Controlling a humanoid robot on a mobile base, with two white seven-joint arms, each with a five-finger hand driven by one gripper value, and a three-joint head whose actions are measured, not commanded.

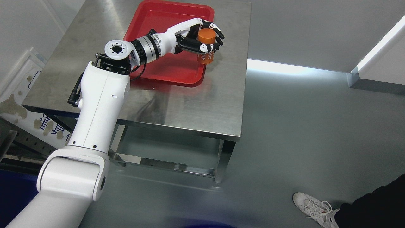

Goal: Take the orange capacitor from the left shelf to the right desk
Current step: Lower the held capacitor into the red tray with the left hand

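left robot hand (pixel 202 38): its arm comes in from the near left and reaches far across the desk. the fingers (pixel 218 31) are wrapped round the orange capacitor and grip it.
orange capacitor (pixel 206 44): a small round can, standing almost upright in the hand. it is over the right edge of the red tray, part over the tray and part over the bare desk. i cannot tell if its bottom touches anything.
red tray (pixel 171 71): it lies on the far part of the desk, with a raised rim all round. its far edge is close to the far edge of the desk. nothing lies in the part that shows.
desk (pixel 196 107): shiny metal. there is a strip of bare top to the right of the tray, before the right edge. the near half is wide and bare, up to the near edge.
floor (pixel 300 126): grey and shiny, with lots of open room to the right of the desk.
person's shoe (pixel 311 205): white, on the floor at the near right, well apart from the desk, with a dark trouser leg (pixel 373 209) beside it.
right robot hand: it does not show.
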